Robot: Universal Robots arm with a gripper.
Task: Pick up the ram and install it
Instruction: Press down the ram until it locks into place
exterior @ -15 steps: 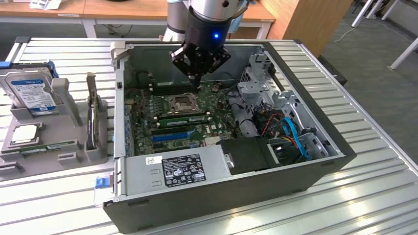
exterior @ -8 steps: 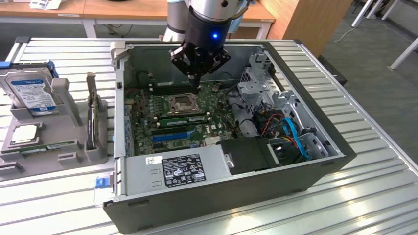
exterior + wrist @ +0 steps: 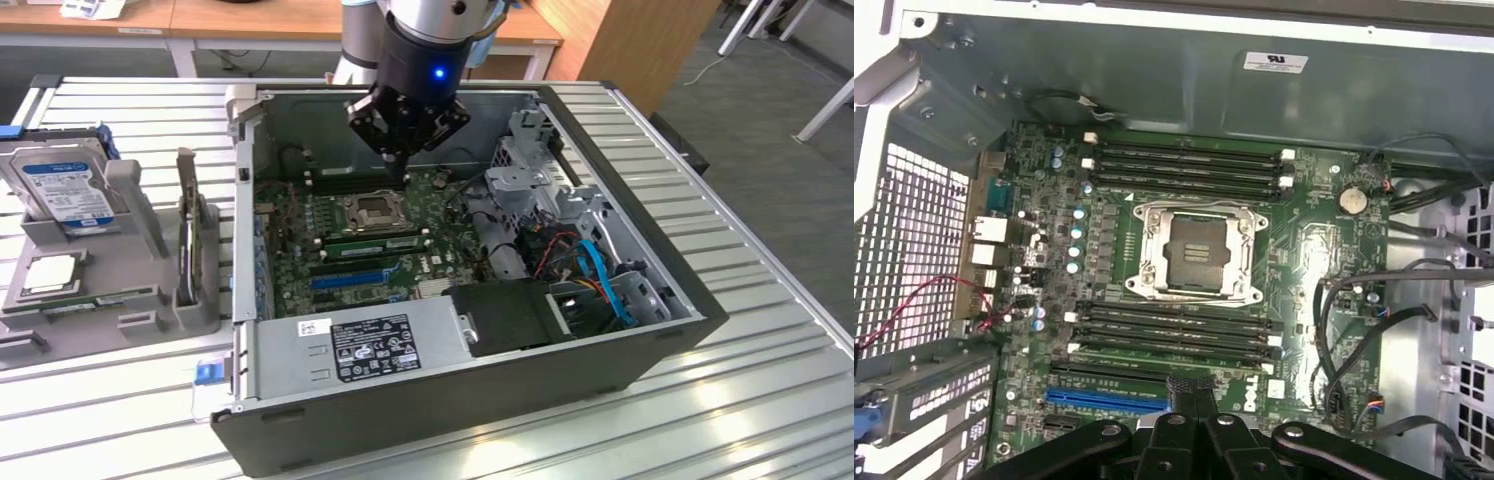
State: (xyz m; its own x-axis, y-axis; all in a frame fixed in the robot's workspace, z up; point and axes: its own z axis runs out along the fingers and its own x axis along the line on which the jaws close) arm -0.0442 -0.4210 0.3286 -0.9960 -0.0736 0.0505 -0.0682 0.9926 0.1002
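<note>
Green and thin, the ram (image 3: 96, 299) appeared to lie flat in a groove of the grey parts fixture (image 3: 134, 210) on the exterior view's left, outside the computer case (image 3: 641, 250). Only a dark sliver of it showed, and its chips could not be counted. A second pale green stick (image 3: 378, 243) seemed to stand in a slot just below the CPU socket (image 3: 374, 212). In the wrist view that slot bank (image 3: 1174, 330) read only as dark lines, so whether a stick sat there could not be confirmed.

The gripper (image 3: 404, 152) hung over the far memory slots (image 3: 360, 182) of the motherboard (image 3: 300, 260), above the board rather than on it. Its black fingers (image 3: 1179, 392) were pressed together with nothing visible between them, though the gripper's rear parts were cut off at the wrist picture's edge.

A hard drive (image 3: 60, 190) stood in the fixture beside a dark expansion card (image 3: 191, 230), which showed edge-on. The power supply (image 3: 360, 345) hid the near part of the board. Cables (image 3: 601, 280) and the drive cage (image 3: 534, 180) covered the case's side towards the exterior view's right.
</note>
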